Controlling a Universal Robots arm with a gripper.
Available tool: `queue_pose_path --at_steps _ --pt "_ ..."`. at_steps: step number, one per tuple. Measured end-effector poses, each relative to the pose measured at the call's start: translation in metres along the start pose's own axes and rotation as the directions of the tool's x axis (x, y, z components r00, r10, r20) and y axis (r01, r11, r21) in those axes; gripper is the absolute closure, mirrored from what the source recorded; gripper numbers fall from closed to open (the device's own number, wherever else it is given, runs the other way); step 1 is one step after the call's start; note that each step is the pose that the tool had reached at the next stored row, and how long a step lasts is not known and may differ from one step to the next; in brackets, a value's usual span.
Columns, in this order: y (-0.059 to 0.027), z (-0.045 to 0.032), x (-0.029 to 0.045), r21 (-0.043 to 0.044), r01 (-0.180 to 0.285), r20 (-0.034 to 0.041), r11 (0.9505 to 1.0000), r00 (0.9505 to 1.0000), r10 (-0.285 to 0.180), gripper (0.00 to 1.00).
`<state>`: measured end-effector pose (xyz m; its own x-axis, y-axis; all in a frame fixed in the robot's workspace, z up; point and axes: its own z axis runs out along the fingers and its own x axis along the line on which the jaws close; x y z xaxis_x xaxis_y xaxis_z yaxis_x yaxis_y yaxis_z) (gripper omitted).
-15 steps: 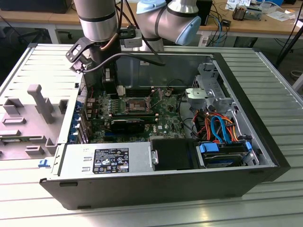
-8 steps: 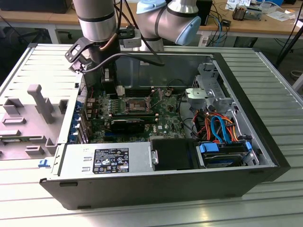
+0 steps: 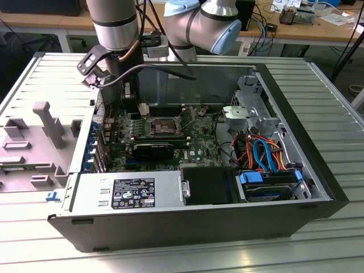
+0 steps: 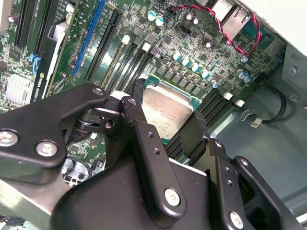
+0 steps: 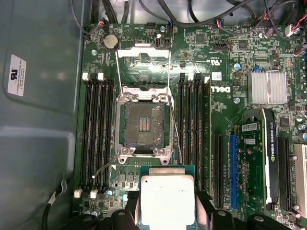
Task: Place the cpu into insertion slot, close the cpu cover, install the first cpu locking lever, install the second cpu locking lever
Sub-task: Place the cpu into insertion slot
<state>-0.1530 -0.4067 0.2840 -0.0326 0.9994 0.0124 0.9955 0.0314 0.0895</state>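
My gripper (image 5: 167, 207) is shut on the cpu (image 5: 167, 199), a flat square chip with a silver-grey top on a green edge. One black finger (image 5: 128, 213) presses on each of two opposite sides. In the first wrist view the chip hangs above the board, beside the insertion slot (image 5: 143, 124) and off to one side of it. The slot lies open, its dark contact field bare. The cpu cover (image 5: 143, 61) is swung back off the slot. Two thin wire levers (image 5: 175, 129) stand released at its sides. The second wrist view shows the gripper (image 4: 165, 117) holding the cpu (image 4: 165, 111). In the exterior view the gripper (image 3: 136, 108) is inside the open case.
Long black memory slots (image 5: 98, 129) run along both sides of the socket. A black graphics card (image 5: 268, 153) and a silver heatsink (image 5: 266, 87) lie beyond them. The case (image 3: 318, 170) holds a power supply (image 3: 131, 190), a drive cage (image 3: 247, 111) and coloured cables (image 3: 264, 151).
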Motion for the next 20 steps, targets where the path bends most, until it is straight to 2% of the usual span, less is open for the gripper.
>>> queue_pose_path --at_steps 20 --pt "-0.0063 0.001 0.0002 0.0 0.0 0.0 1.0 1.0 0.0 0.45"
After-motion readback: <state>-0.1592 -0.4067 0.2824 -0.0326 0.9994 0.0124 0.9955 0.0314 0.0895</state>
